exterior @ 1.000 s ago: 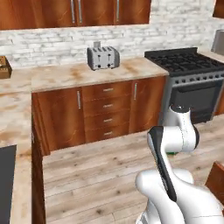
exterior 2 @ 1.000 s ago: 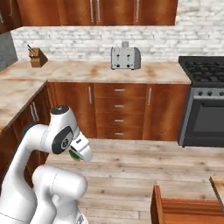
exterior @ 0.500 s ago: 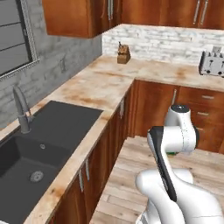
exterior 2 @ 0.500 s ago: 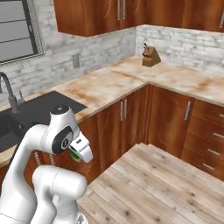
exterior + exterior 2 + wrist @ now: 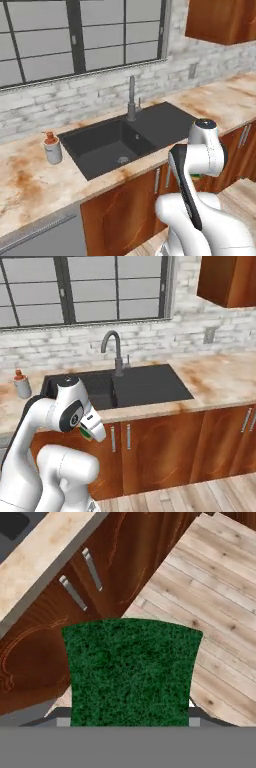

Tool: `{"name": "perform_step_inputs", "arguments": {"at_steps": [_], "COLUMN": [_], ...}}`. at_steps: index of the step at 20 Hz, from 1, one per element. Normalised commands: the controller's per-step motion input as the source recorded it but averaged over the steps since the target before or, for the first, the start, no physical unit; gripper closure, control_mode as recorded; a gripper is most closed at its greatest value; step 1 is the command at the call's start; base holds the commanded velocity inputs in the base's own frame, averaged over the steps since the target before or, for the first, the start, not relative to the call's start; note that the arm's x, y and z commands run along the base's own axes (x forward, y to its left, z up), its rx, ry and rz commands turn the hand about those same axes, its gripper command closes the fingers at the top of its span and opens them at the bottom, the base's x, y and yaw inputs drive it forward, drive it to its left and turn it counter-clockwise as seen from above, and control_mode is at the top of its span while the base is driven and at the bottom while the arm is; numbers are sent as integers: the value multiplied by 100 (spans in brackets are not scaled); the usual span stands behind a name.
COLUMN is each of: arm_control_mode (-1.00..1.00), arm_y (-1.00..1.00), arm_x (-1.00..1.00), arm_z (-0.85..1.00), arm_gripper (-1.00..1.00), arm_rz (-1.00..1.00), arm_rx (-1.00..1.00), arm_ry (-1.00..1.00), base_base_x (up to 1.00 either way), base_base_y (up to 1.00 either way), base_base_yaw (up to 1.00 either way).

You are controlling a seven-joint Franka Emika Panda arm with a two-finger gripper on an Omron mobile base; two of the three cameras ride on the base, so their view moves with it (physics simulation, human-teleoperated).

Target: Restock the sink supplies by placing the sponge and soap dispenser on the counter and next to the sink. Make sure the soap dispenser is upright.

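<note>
The gripper [image 5: 130, 724] is grasping the sponge [image 5: 131, 672], whose dark green face is spreading across the lower middle of the hand view, with cabinet doors [image 5: 65, 632] at the left and wooden floor [image 5: 220, 612] at the upper right behind it. In the right base view a sliver of green is peeking out at the hand, lower left of the frame, out in front of the edge of the desk [image 5: 220, 381].

The soap dispenser [image 5: 52, 148] is already standing upright on the desk at the left of the left base view, just beside the left rim of the sink [image 5: 125, 142]; the faucet [image 5: 131, 98] is rising behind the basin. So the bottle's half of the job looks finished, and the step in hand is carrying the sponge to its spot.

The arm is sitting low, in front of the cabinets, with the sponge above desk height. The next move probably calls for moving the hand in past the edge, reaching over a bare stretch of stone near the basin, lowering the sponge flat and then letting go, keeping clear of the bottle so it is not knocked over.
</note>
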Motion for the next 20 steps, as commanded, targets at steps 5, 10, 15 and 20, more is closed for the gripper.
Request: {"name": "perform_step_inputs", "arguments": {"at_steps": [5,10,15,20], "arm_control_mode": [100,100,100,-100], "arm_y": [0,0,0,0], "arm_x": [0,0,0,14], "arm_z": [0,0,0,-2], "arm_gripper": [100,100,100,100], "arm_rz": [0,0,0,0], "arm_rx": [0,0,0,0], "arm_ry": [0,0,0,1], "base_base_x": [13,84,28,3], "base_base_y": [0,15,90,40], "base_base_yaw": [90,61,11,0]}}
